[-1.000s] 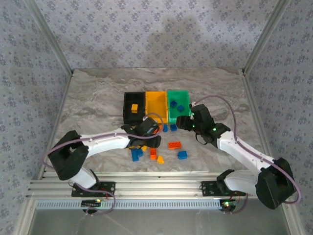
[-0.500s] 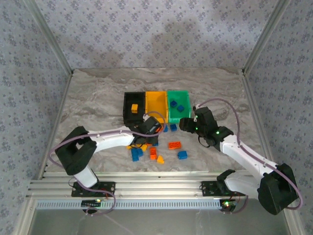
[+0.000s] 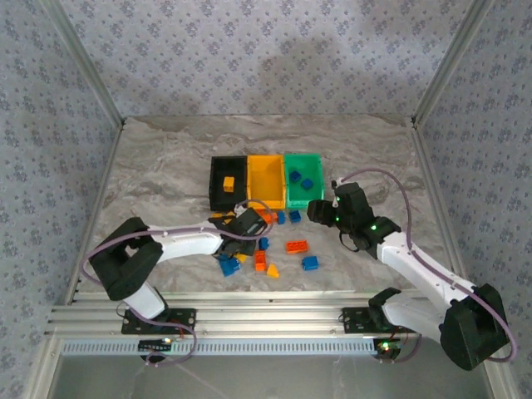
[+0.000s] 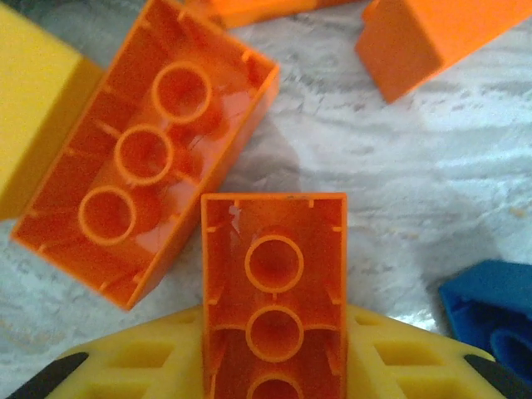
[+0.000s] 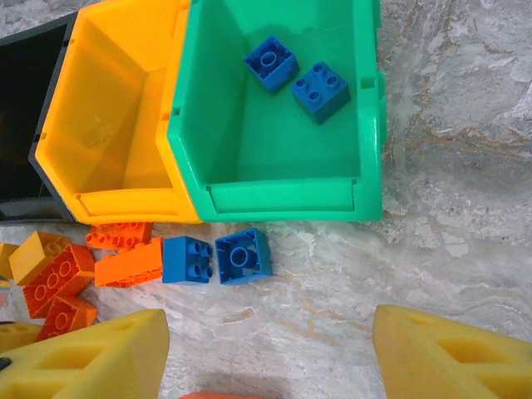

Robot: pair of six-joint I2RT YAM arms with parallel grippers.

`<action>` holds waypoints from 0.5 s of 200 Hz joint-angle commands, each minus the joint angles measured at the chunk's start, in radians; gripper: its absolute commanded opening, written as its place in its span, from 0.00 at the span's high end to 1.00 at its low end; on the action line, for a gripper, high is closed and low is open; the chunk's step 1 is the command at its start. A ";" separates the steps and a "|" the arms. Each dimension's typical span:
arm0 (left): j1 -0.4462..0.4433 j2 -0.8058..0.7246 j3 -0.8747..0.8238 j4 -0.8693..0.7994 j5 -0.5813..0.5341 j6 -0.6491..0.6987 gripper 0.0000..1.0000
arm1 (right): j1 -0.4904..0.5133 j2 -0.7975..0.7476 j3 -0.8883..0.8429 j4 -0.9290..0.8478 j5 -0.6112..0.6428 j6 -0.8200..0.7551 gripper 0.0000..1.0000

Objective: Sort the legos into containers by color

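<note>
Left pincer [image 4: 274, 337]: yellow pads [image 4: 125, 362] pressed on both long sides of an orange brick [image 4: 274, 266], hollow side to the camera. Gripping it.
- Second orange brick [image 4: 145, 179] just left of it, also hollow side up, lying skewed.
- Yellow brick [image 4: 33, 125] at the left edge. Blue brick [image 4: 490, 307] to the right, apart.
- From above: left pincer [image 3: 241, 224] low among loose bricks on the desk [image 3: 166, 166], just near of the black bin [image 3: 218, 198]. That bin holds a small yellow piece [image 3: 229, 182].

Right pincer [image 5: 270, 349]: jaws stand wide apart, open, above bare desk just near of the green bin [image 5: 283, 199]. From above it sits at the bin's near right corner [image 3: 316, 209].
- In the green bin: upturned blue piece [image 5: 272, 62] and studded blue piece [image 5: 321, 90], side by side around the middle.
- Loose blue pair [image 5: 216, 258] on the desk, a small gap between them, just near of the green bin's front wall. Orange cluster [image 5: 129, 264] just left of them.
- Yellow-orange bin [image 5: 108, 108] touches the green bin's left side, and the black bin is left again.
</note>
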 commanded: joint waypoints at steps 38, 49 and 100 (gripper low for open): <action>-0.002 0.001 0.023 -0.021 0.020 0.017 0.46 | -0.009 -0.021 -0.019 0.015 -0.015 0.015 0.33; 0.000 0.020 0.043 -0.012 0.016 0.034 0.46 | -0.010 -0.028 -0.018 0.007 -0.011 0.014 0.33; -0.001 0.013 0.075 -0.012 0.051 0.053 0.65 | -0.016 -0.059 -0.027 -0.007 -0.003 0.020 0.32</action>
